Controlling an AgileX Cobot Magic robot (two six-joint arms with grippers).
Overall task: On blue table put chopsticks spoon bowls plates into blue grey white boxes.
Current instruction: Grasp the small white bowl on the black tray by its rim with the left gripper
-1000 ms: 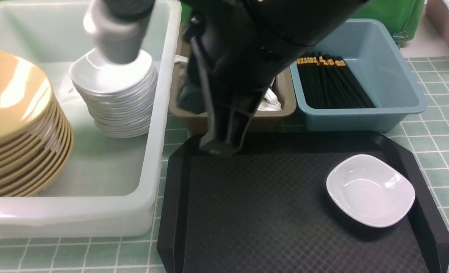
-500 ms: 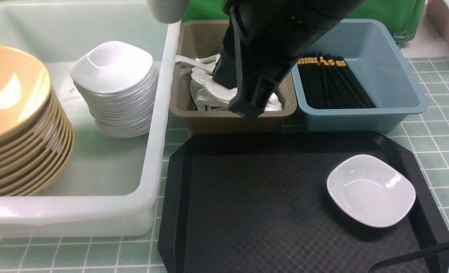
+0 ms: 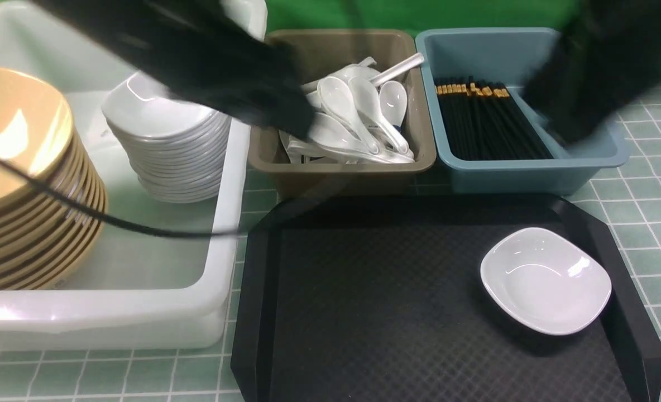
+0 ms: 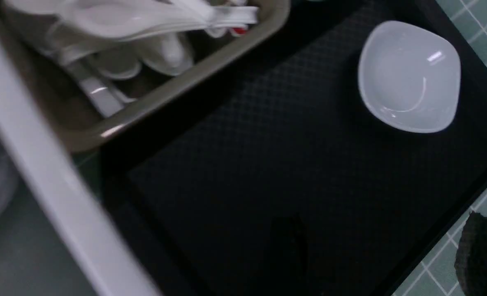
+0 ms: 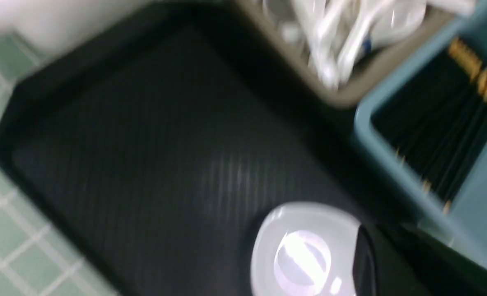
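plate (image 3: 545, 279) lies alone on the black tray (image 3: 392, 312), waiting for pickup, well apart from the stacked plates (image 3: 174, 151) in the white box (image 3: 113, 312). left arm (image 3: 196, 50) and right arm (image 3: 604, 72) blur; i cannot tell how their jaws stand. next: grasp its rim, lift it onto that stack.

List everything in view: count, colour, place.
white box: one, translucent, left
bowls: one stack, yellow, in white box
stacked plates: one stack, white, in white box
grey box: one, grey-brown, back middle
spoons: many, white, in grey box
blue box: one, slate-blue, back right
chopsticks: many, black, in blue box
tray: one, black, front
loose plate: one, white, on tray
table: one, blue-green, underneath
left arm: one, black, over white box
right arm: one, black, over blue box
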